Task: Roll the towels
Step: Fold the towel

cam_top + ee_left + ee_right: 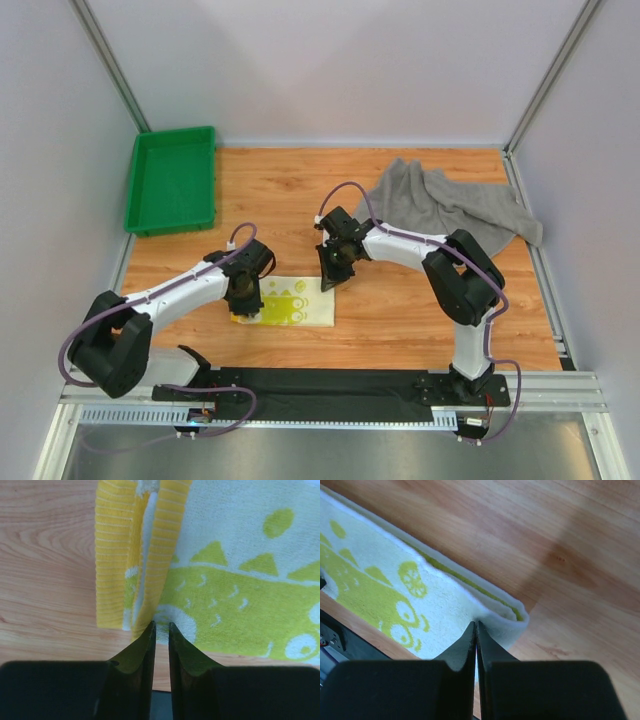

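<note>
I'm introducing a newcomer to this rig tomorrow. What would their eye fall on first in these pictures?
First the bright yellow-green printed towel, flat near the front, left of centre, with the left arm's fingers at its striped yellow end and the right arm's fingers at the opposite corner. Then the crumpled grey towel at the far right and the green tray at the far left corner.

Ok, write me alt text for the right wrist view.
The right hand, its two dark fingers shut together, has its tips at the folded corner of a white towel with green-yellow print, which lies on a wooden table. Whether any cloth is pinched between the fingers cannot be told.
</note>
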Robot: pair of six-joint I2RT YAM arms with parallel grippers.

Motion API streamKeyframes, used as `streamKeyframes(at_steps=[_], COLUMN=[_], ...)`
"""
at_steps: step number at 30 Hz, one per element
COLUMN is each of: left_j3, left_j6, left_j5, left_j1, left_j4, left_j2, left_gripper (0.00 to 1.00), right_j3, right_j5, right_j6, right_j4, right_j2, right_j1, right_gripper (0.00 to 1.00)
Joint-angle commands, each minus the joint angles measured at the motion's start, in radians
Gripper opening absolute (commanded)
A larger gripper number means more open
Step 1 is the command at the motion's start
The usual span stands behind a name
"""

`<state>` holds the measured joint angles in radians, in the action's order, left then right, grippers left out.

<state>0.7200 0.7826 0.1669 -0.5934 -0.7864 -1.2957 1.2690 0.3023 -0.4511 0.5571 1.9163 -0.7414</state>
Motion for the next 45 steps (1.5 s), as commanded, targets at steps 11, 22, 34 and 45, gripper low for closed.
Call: streamKeyframes(at_steps=[11,22,34,45], left_j3=[0.13,0.423,0.475,0.418], left_j6=[-0.032,-0.189,-0.212,-0.149], left_j5=[0.141,0.168,0.137,0.143], left_j1=[0.003,0.021,-0.012,-0.18], left_j4=[0.015,-0.008,-0.07,-0.062], left_j2=[-0.269,-0.461,-0.238,-0.096], left_gripper=[0.21,0.16,0.28,0.32], right_j3=[-0.148,-0.16,-0.079,-0.128], right_j5=[-0.031,-0.103,0.012,-0.017], right_j6=[-0.05,-0.098,0.024,0.026], right_j4=[-0.115,-0.088,-0.003,-0.025], right_j2=[0.018,-0.062,-0.221,-0.194], right_j1=[0.111,0.116,0.116,0.172], right_gripper=[0.0,0.0,0.09,0.03])
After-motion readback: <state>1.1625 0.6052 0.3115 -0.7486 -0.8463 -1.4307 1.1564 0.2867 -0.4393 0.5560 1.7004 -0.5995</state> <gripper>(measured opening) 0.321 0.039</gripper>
